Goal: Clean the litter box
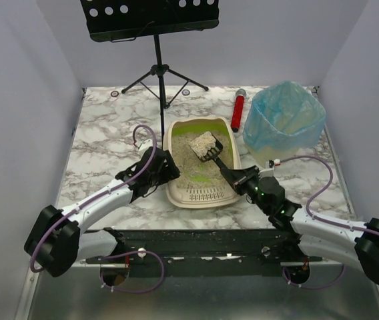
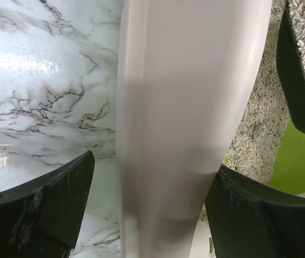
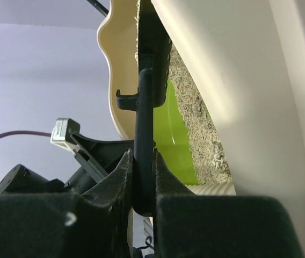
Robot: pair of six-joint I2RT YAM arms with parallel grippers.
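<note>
The beige litter box (image 1: 196,122), lime green inside, lies mid-table with tan granules (image 1: 188,160) in it and its slotted grille toward me. My left gripper (image 1: 165,170) straddles the box's left rim (image 2: 184,107). It is open: the outer finger (image 2: 61,199) stands off the rim and the inner finger (image 2: 249,215) sits against it, over the granules (image 2: 260,123). My right gripper (image 1: 241,177) is shut on the thin handle (image 3: 144,107) of a black scoop (image 1: 206,148). The scoop is held over the box with a heap of litter in it.
A taller bin lined with a translucent blue bag (image 1: 284,120) stands at the back right of the box. A red cylinder (image 1: 239,110) lies between them. A black music stand (image 1: 157,67) rises at the back. A dark rail (image 1: 203,243) crosses the near edge.
</note>
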